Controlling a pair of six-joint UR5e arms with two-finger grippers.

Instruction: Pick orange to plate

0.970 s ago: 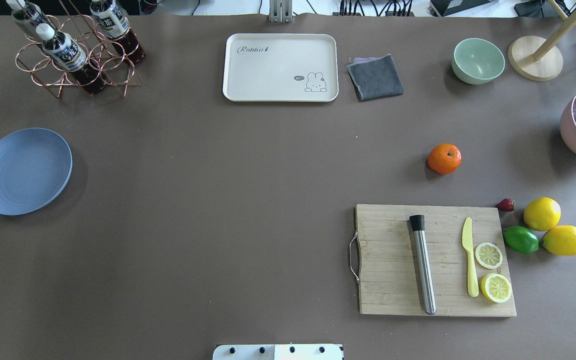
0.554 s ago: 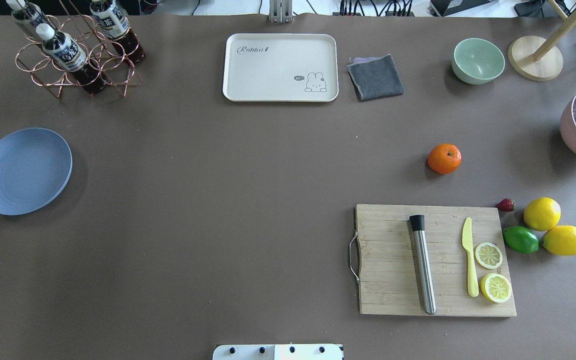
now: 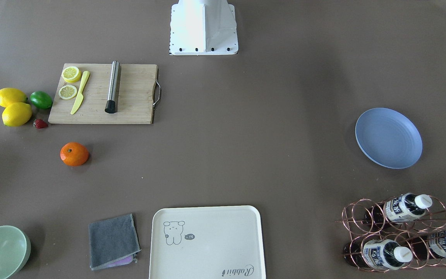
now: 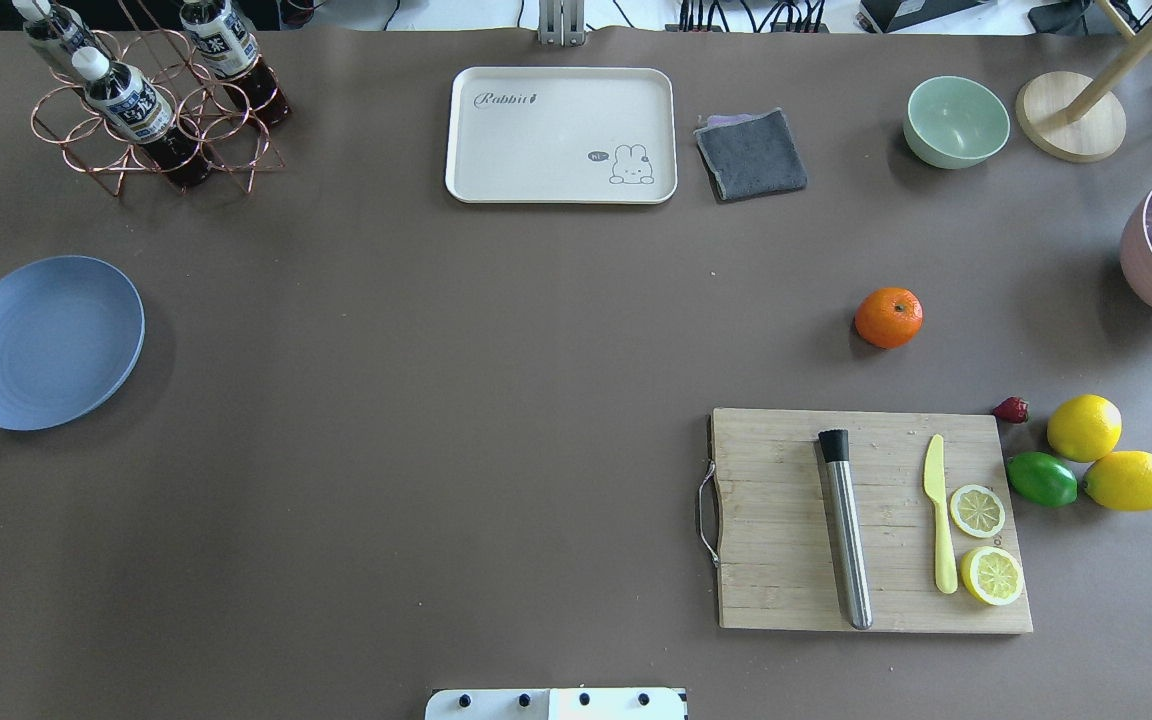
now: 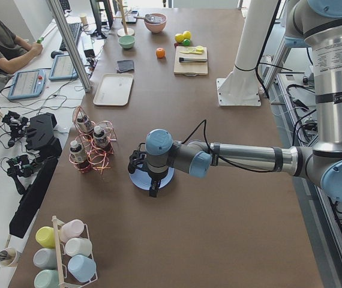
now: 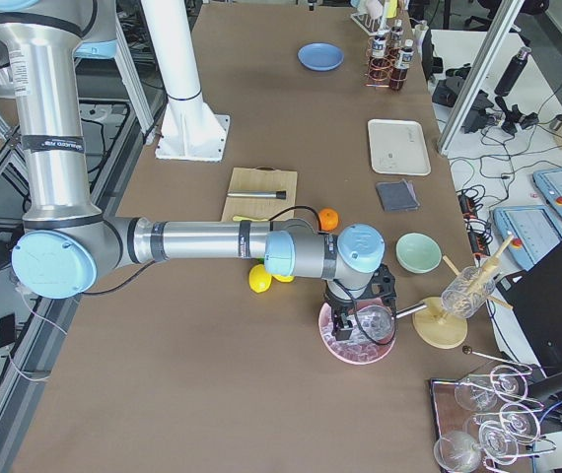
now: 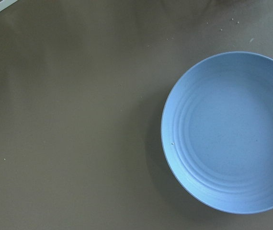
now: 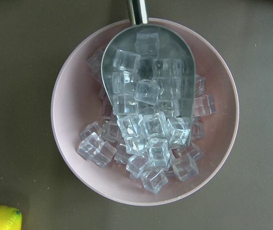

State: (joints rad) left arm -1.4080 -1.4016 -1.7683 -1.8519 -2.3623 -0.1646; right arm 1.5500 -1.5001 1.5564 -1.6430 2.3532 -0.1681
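The orange (image 4: 888, 317) sits alone on the brown table, right of centre and just beyond the cutting board; it also shows as the orange (image 3: 74, 154). The blue-lavender plate (image 4: 46, 342) lies empty at the table's far left, and the left wrist view looks down on the plate (image 7: 232, 134). In the exterior left view my left gripper (image 5: 153, 186) hangs over the plate; it is open. My right gripper (image 6: 345, 323) hovers over a pink bowl of ice, far from the orange; it is open too.
A wooden cutting board (image 4: 871, 520) carries a steel muddler, a yellow knife and lemon slices. Two lemons (image 4: 1084, 427), a lime (image 4: 1041, 479) and a strawberry lie beside it. At the back stand a cream tray (image 4: 561, 135), grey cloth (image 4: 751, 153), green bowl (image 4: 956, 121) and bottle rack (image 4: 151, 100). The pink ice bowl (image 8: 74, 163) holds a scoop.
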